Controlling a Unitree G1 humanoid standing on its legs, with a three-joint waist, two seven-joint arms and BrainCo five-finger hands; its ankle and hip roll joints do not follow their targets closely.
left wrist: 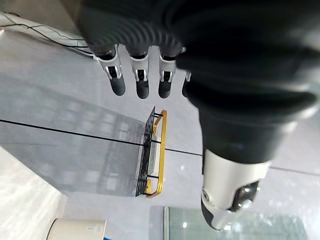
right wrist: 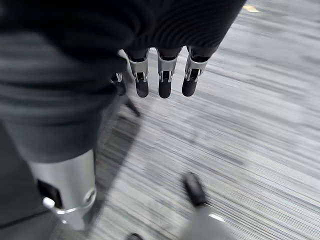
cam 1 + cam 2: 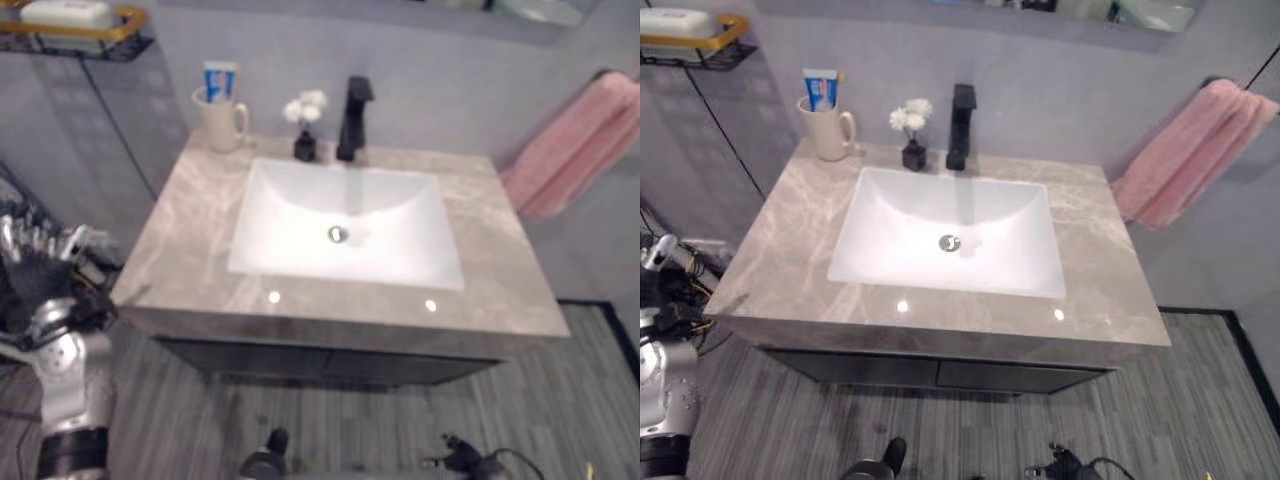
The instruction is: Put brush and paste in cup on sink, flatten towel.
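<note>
The cup (image 3: 222, 121), a cream mug with a handle, stands upright on the grey marbled countertop (image 3: 190, 240) at the back corner on the robot's left, well to the left of the black faucet (image 3: 352, 118). A toothpaste tube (image 3: 219, 80) with a blue and white body stands upright inside the cup, its upper part rising above the rim. A toothbrush cannot be made out in the cup or elsewhere on the countertop. A small dark vase with white flowers (image 3: 305, 125) sits just to the left of the faucet, between faucet and cup. The white sink basin (image 3: 350, 222) lies directly in front of the faucet, with the metal drain (image 3: 337, 234) at its centre. The pink towel (image 3: 577, 145) hangs on the wall well to the right of the faucet, draped at a slant with visible folds and bunching. A black and gold wall shelf (image 3: 75, 30) carrying a white item is mounted high on the wall to the left of the cup. The left hand (image 3: 42, 262) is raised beside the left edge of the countertop, well apart from the cup; its fingers (image 1: 142, 82) are straight and spread, holding nothing. The right hand (image 2: 162, 75) hangs low over the grey plank floor (image 2: 240, 130); its fingers are straight, relaxed and empty.
</note>
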